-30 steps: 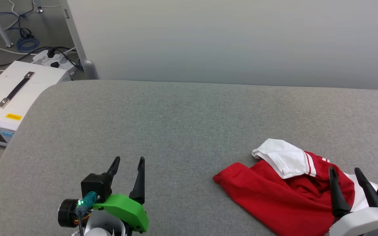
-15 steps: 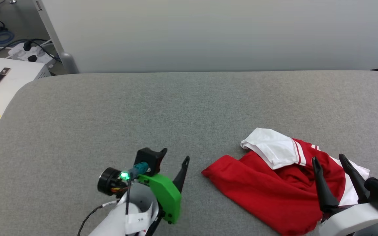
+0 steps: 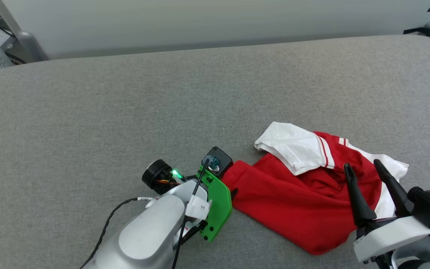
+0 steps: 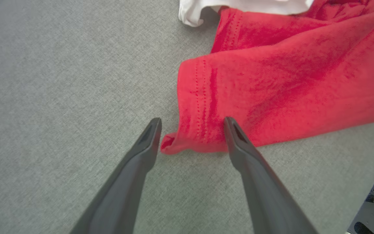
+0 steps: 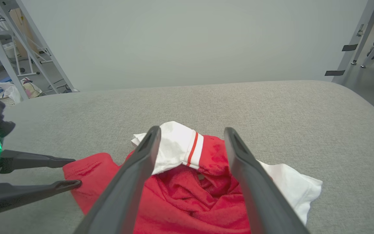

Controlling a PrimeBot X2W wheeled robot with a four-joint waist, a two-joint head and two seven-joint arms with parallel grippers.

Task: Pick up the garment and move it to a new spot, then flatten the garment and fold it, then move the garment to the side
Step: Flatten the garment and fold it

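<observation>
The garment (image 4: 271, 81) lies with a corner inside the spread left gripper (image 4: 192, 122) (right gripper (image 3: 362, 164) spread too).

The left gripper (image 4: 192, 125) is wearing a bright green bracket (image 3: 218, 201), with a green light (image 3: 176, 174) glowing beside it and a black cable (image 3: 106, 224) trailing along its silver forearm (image 3: 151, 235). The right gripper (image 3: 362, 164) is wearing a white bracket (image 3: 390, 233). Both are showing long dark tapered fingers (image 5: 125, 191).
</observation>
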